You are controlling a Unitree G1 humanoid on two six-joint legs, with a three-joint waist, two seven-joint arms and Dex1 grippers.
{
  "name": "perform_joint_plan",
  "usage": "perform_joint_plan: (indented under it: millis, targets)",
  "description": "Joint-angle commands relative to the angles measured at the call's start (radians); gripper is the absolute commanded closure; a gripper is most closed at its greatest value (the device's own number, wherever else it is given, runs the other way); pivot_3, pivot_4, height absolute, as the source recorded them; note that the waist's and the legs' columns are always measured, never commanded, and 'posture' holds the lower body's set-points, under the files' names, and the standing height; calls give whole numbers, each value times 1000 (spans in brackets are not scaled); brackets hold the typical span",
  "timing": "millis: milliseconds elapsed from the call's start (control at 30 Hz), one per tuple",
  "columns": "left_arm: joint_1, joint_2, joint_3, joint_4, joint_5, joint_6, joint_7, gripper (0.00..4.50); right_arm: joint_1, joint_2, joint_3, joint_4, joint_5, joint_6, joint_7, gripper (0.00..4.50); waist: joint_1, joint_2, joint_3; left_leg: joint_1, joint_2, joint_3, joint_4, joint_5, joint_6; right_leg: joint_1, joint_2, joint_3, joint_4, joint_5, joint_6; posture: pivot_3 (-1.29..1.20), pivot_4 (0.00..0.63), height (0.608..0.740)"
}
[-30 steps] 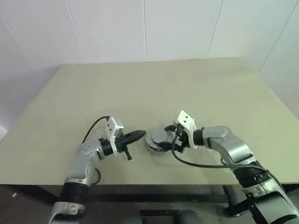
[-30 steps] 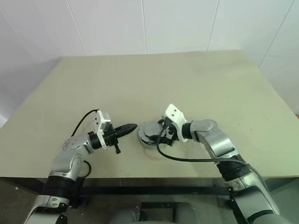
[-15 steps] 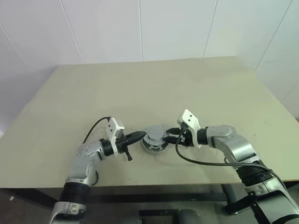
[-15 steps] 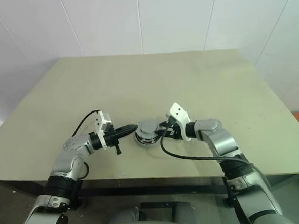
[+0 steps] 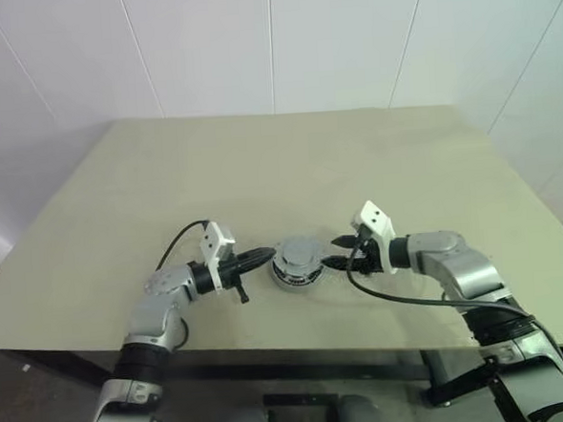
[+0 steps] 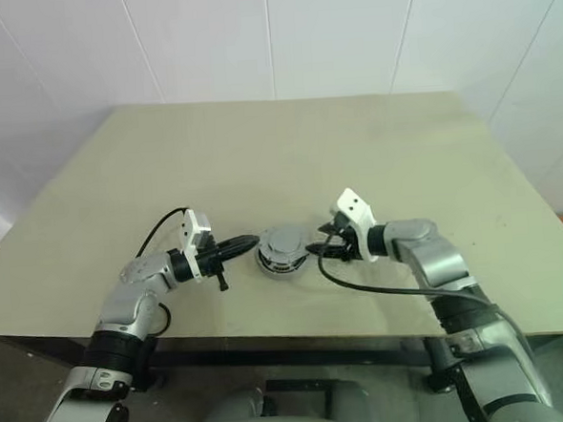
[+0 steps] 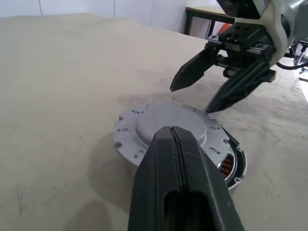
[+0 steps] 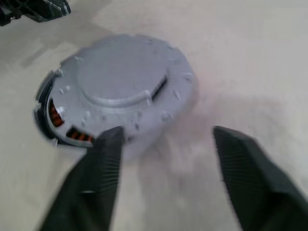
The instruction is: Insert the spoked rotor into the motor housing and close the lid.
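Observation:
The motor housing (image 7: 236,166) rests near the table's front edge, its copper windings (image 8: 57,117) showing through side gaps. The grey lid (image 5: 297,257) lies on top of it, slightly askew. The spoked rotor is hidden. My left gripper (image 5: 265,255) is shut and level, its tip just left of the housing; in the left wrist view the left gripper (image 7: 172,131) reaches the lid's rim. My right gripper (image 5: 336,252) stands open just right of the housing, holding nothing. Its black fingers (image 8: 103,159) straddle bare table beside the lid (image 8: 120,79).
The beige table (image 5: 288,163) stretches wide behind the housing. Its front edge (image 5: 299,342) runs close below both grippers. A black cable (image 5: 402,297) loops from my right wrist over the tabletop. White walls stand behind the table.
My right gripper has drawn back to the right, off the housing, and now stands open beside it. The lid stays on the housing. My left gripper has kept still.

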Motion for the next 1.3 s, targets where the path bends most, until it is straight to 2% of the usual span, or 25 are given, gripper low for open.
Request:
perform_joint_plan:
  millis: [33,200,367,500,633,1300]
  targets:
    - [-27,2,5,-12,-4,-11,-2,4500,-16,12,-38,-92,53,34,-9,44,-2,1,1,0,0,0,-1,0,0,0,0,0,0,0,0,0,0,740]
    - [-29,3,4,-8,-2,-11,-2,4500,-37,69,-42,-155,58,61,-98,44,0,1,1,1,0,0,-5,1,1,-3,0,0,0,0,0,0,0,740]
    - [-36,9,13,4,-6,-12,-5,4500,-23,86,19,-263,22,83,-160,44,0,1,0,-2,0,1,-7,1,1,-6,0,1,0,0,0,0,0,740]
    - [-104,58,118,92,-35,-53,23,4500,21,118,81,-331,-20,92,-238,44,0,0,0,-13,0,1,-6,3,0,-18,0,1,2,2,-2,0,0,740]
    - [-110,119,155,66,-77,-37,-45,4500,46,144,104,-367,-28,116,-285,44,-3,0,0,-13,0,2,-6,3,-1,-19,1,1,2,2,-2,0,0,740]
    - [-49,133,134,-113,-124,56,-59,4500,57,217,108,-287,-60,102,-375,44,-2,-1,-1,-12,-1,2,-5,4,-2,-18,1,2,4,3,-2,0,0,740]
